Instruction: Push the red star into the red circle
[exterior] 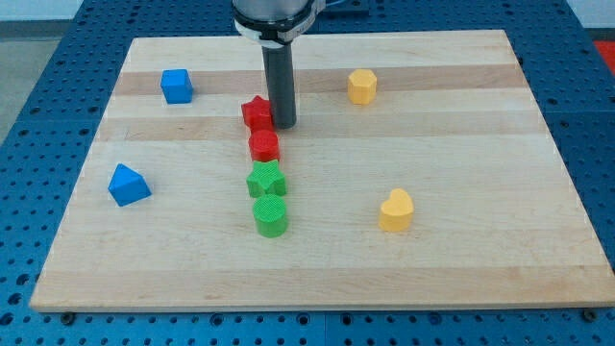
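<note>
So we've got my tip (282, 125) planted right against the right side of the red star (256, 112), a bit toward the top edge from the board's middle, and since it's just a bare rod there's nothing to open and nothing held. The red circle (264, 146) sits just below the star, looks like touching, then the green star (266, 179) and green circle (270, 216) carry the column on toward the bottom edge. Blue cube (176, 86) near the top-left corner, blue triangle (128, 185) by the left edge, yellow hexagon (361, 86) up top right of middle, yellow heart (395, 211) lower right.
</note>
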Available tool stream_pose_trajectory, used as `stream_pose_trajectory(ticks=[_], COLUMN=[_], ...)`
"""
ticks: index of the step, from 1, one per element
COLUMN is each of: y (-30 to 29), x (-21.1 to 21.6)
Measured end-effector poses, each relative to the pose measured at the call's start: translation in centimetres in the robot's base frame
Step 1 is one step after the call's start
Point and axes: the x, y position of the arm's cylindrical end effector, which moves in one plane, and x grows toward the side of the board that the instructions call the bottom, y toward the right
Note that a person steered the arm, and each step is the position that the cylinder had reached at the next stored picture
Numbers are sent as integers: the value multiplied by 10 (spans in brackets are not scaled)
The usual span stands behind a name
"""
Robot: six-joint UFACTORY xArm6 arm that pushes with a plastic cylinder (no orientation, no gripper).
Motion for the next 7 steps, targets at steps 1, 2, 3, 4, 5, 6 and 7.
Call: stream_pose_trajectory(ticks=[1,2,3,4,5,6,7], y=[9,37,19,-21,-45,-29,-8], x=[0,-48,-71,-72,-65,-61,-53])
